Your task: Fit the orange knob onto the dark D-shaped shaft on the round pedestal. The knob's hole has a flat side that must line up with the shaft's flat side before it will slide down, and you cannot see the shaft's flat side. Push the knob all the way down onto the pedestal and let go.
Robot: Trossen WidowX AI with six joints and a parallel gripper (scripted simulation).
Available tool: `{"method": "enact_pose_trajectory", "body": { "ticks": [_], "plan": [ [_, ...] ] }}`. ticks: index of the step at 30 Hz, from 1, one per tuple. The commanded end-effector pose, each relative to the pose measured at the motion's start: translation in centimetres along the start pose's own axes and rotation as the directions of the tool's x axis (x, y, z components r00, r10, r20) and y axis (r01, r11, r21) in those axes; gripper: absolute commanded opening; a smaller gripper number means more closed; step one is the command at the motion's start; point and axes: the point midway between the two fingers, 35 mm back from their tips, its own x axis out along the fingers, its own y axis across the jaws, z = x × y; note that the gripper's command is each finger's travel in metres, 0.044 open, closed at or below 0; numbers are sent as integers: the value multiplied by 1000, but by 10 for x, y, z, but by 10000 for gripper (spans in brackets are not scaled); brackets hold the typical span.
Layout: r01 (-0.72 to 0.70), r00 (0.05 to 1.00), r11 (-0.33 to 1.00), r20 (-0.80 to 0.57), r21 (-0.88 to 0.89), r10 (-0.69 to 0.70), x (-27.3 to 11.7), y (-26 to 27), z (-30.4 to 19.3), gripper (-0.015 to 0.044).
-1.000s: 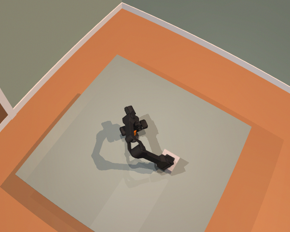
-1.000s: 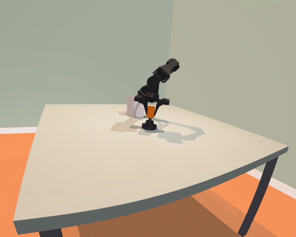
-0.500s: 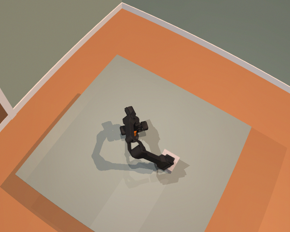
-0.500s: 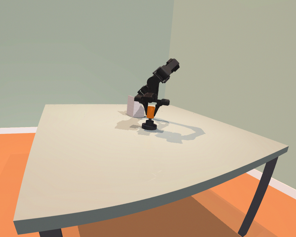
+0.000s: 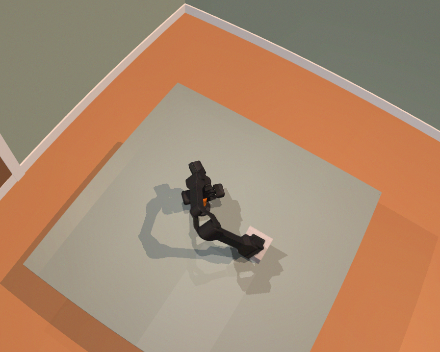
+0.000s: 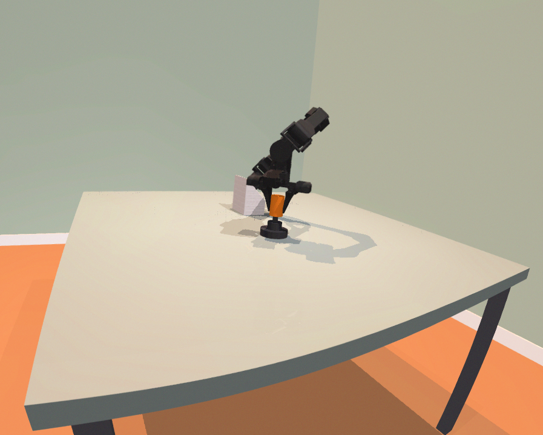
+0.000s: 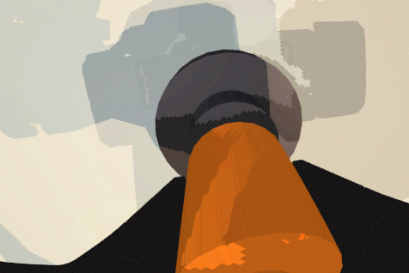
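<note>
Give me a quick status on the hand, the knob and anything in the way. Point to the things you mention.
Hand (image 6: 277, 208) shut on orange knob (image 6: 276, 206) (image 7: 245, 189). Knob above round pedestal (image 6: 273, 232) (image 7: 215, 73), dark shaft (image 6: 275, 219) visible between, not fully down. No obstruction seen between them; flat alignment unconfirmed.
</note>
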Motion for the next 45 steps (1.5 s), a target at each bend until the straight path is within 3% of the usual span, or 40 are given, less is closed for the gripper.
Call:
{"method": "enact_pose_trajectory", "body": {
  "ticks": [1,6,45],
  "plan": [
    [-2,1000,999,5,48,2,-3,0,2,0],
    [-3,1000,979,5,202,2,-2,-1,3,0],
    [-3,1000,979,5,202,2,2,-1,0,0]
  ]
}}
